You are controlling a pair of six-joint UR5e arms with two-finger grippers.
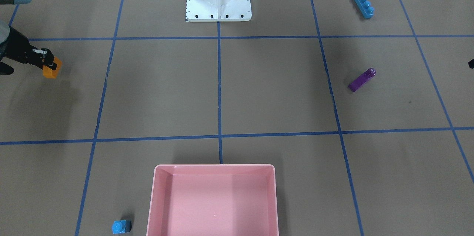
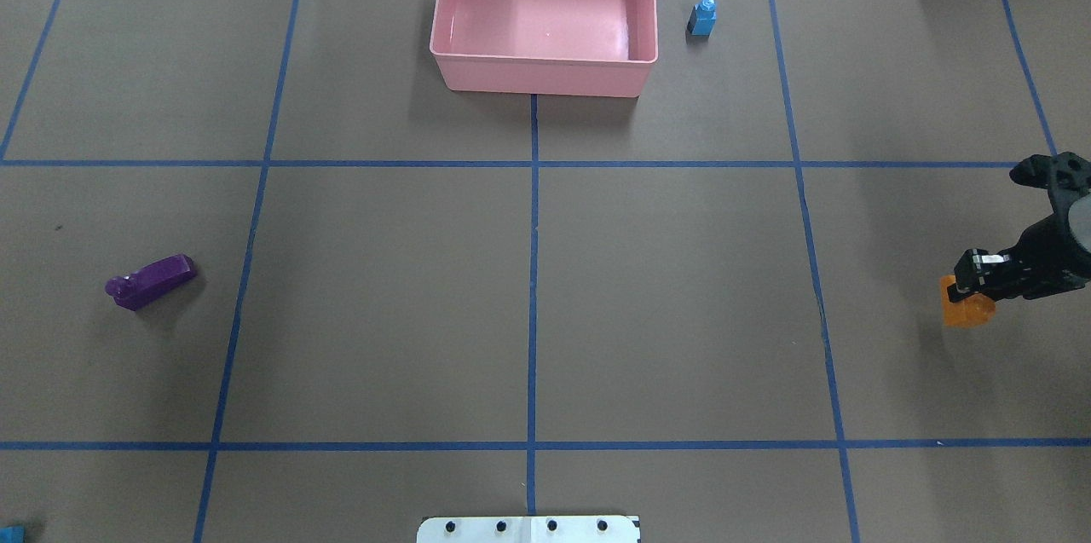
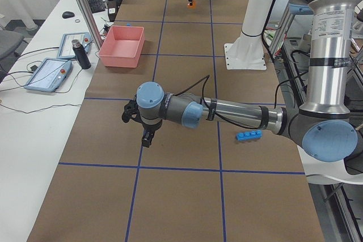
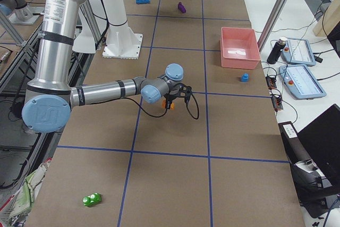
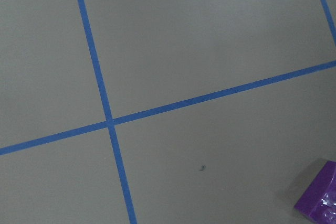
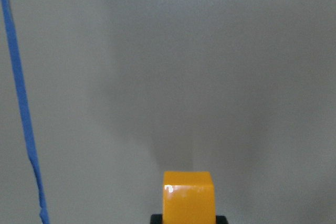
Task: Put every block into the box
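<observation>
Table [image 2: 682,313] is brown w/ blue tape grid. Box [image 2: 537,78] sits well apart from the R gripper [image 2: 972,285], across the table toward centre. Nothing in it.

R gripper is clenched on the orange block [image 2: 967,313], fingers pinching its upper part. R wrist cam shows that block dead centre at the bottom edge, and it's held clear of the table.

L gripper [image 3: 146,138] shows in the left side view only, pointing down over the table. Can't tell if it's parted or closed.

Blue bar [image 1: 363,4] lies far from the R gripper, on the L arm's side. Purple block [image 2: 151,280] is there too, and L wrist cam catches only its corner, lower right.

Green block [image 4: 92,200] shows in the side views only, past the R gripper toward the table end. Blue cube [image 2: 701,17] stands just beside the box, on the R gripper's side.
</observation>
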